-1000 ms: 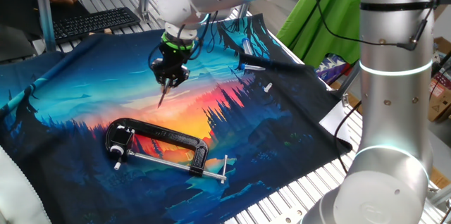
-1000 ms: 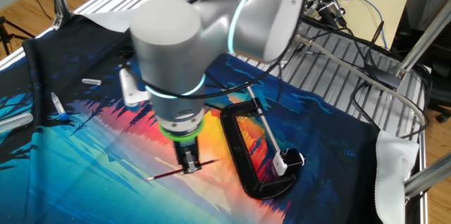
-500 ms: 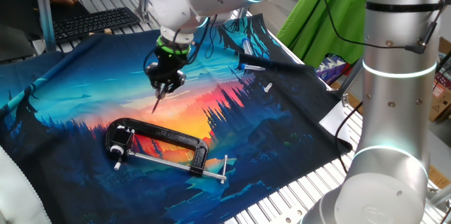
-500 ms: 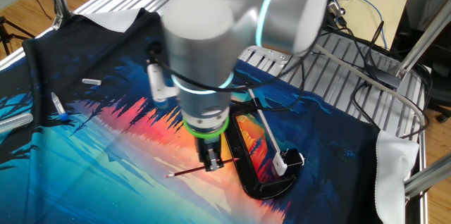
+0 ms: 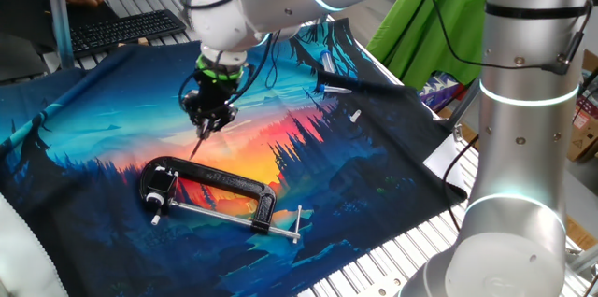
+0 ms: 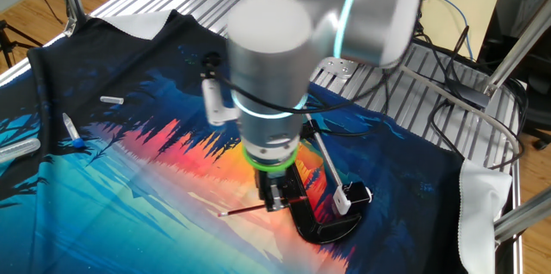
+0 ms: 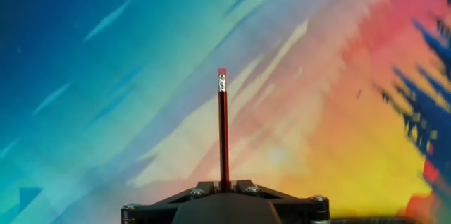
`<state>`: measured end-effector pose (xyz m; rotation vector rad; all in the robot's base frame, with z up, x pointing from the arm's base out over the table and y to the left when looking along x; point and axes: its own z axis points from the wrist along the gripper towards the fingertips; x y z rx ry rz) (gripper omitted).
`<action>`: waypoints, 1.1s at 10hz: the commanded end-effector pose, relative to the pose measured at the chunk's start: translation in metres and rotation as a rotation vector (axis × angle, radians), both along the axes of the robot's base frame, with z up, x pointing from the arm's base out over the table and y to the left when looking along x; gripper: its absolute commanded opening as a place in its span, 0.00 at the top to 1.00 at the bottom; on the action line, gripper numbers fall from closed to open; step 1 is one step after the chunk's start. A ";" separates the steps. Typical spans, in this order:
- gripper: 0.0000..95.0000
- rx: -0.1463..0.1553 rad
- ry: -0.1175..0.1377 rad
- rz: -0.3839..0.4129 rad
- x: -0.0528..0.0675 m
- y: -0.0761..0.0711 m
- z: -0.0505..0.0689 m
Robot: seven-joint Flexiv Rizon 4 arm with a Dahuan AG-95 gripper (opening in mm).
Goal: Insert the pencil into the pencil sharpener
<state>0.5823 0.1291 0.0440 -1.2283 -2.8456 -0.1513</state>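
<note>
Over colourful cloth (image 5: 93, 138), fingers (image 6: 277, 198) clamp pencil (image 7: 223, 129)

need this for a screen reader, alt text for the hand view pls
A thin reddish-brown pencil juts straight out from the closed gripper, eraser end away from the hand, above a cloth printed in blue, teal and orange. No sharpener shows in this view.

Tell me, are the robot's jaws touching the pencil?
Touching. In the hand view the pencil runs straight out from between the closed jaws of the gripper, and in the other fixed view it sticks out sideways, held up off the cloth.
</note>
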 end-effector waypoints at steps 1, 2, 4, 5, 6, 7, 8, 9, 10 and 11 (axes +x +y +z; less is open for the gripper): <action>1.00 0.001 0.003 -0.006 -0.002 0.004 0.000; 1.00 0.002 0.004 -0.011 -0.005 0.007 0.001; 1.00 0.002 0.005 -0.024 -0.010 0.016 0.000; 1.00 0.002 0.005 -0.027 -0.012 0.019 -0.001; 1.00 0.003 0.006 -0.033 -0.013 0.021 -0.001; 1.00 0.003 0.007 -0.034 -0.016 0.024 -0.001; 1.00 0.003 0.007 -0.034 -0.017 0.025 0.000; 1.00 0.003 0.008 -0.039 -0.018 0.026 0.000; 1.00 0.006 0.008 -0.039 -0.018 0.026 0.000; 1.00 0.006 0.008 -0.039 -0.018 0.026 0.000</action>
